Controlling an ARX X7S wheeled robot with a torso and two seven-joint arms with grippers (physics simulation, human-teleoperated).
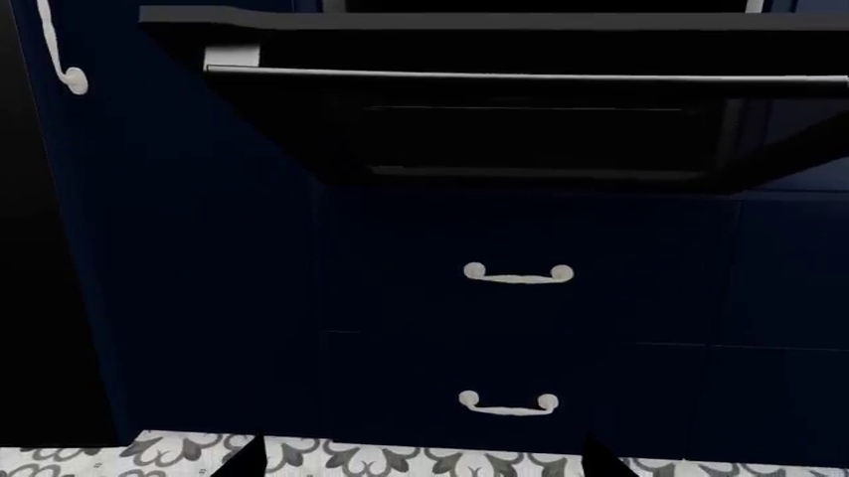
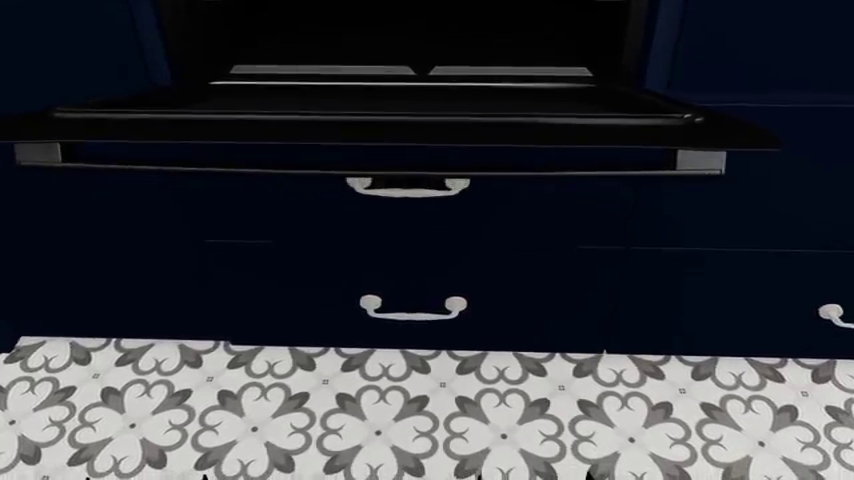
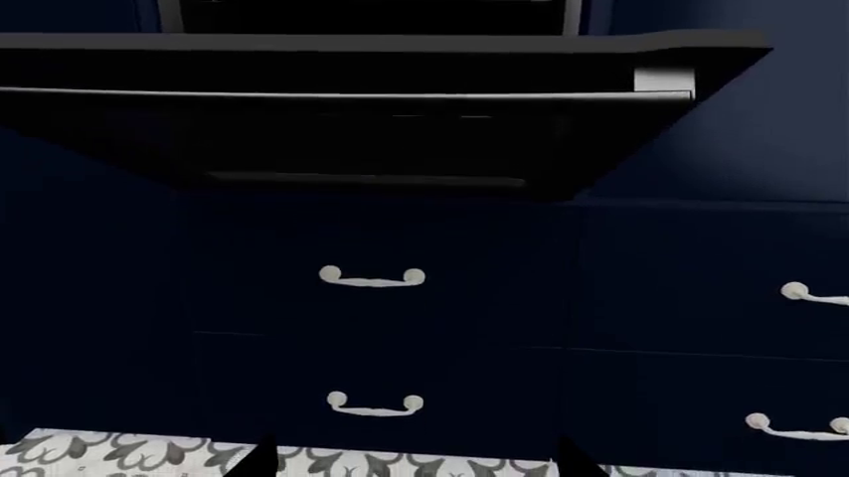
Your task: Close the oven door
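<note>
Facing the navy cabinet front, I find the wide glossy black flat oven door point(image 2: 387, 128) lying fully open, dropped to roughly horizontal above the navy drawer fronts with small white curved handles point(image 2: 414, 308), its long thin bar handle on grey metal end brackets point(image 2: 374, 168) running along the near edge toward me. The task has not visibly begun: nothing of mine touches the door or its bar in any view. My left pincer point(image 1: 418, 459) shows only two dark fingertips set apart at the edge of its wrist view, low near the grey-and-white patterned floor tiles point(image 2: 400, 420) and well below the door; my right pincer point(image 3: 414, 462) reads likewise, tips apart and empty. By my judgement, the whole closing remains: reach under the panel, then lift it shut.
</note>
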